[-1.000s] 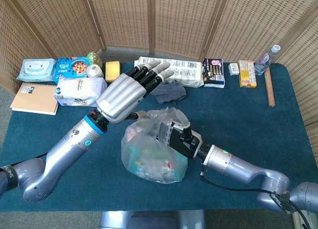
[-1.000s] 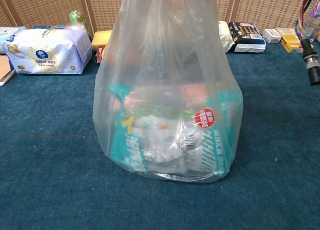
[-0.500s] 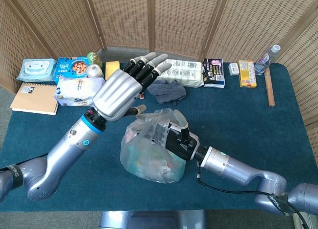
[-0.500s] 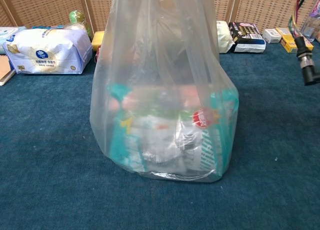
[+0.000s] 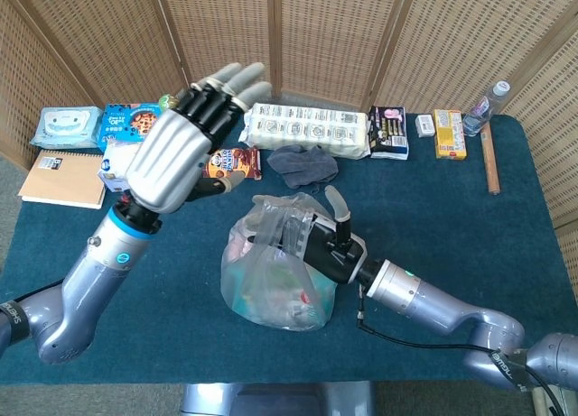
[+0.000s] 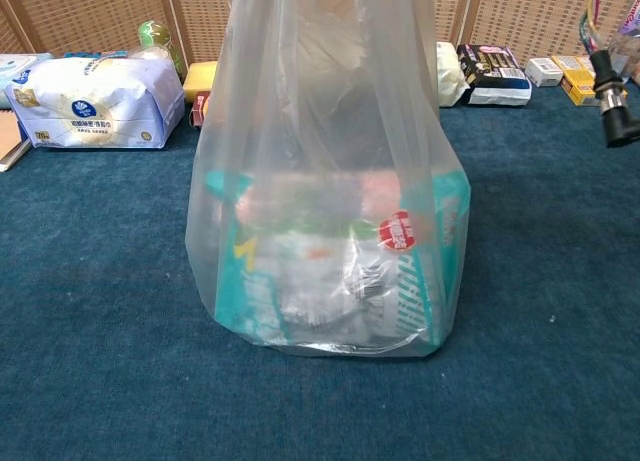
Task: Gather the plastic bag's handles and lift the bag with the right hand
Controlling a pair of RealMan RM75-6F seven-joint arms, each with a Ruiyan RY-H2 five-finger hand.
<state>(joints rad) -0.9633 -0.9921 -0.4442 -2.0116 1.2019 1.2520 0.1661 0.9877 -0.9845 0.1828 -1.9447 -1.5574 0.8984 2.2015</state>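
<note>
Your right hand (image 5: 316,240) has its open fingers hooked through the plastic bag's handles (image 5: 280,213) at the bag's top, while the plastic bag (image 5: 271,281) sits mid-surface, its base apparently on the blue surface (image 6: 90,311). Your left hand (image 5: 176,145) hangs at ten o'clock of the bag, fingers spread and holding nothing. If only part of the handles is bunched, the load could tip and spill as you raise it. A red round sticker (image 6: 397,231) shows through the film; its writing is unreadable.
</note>
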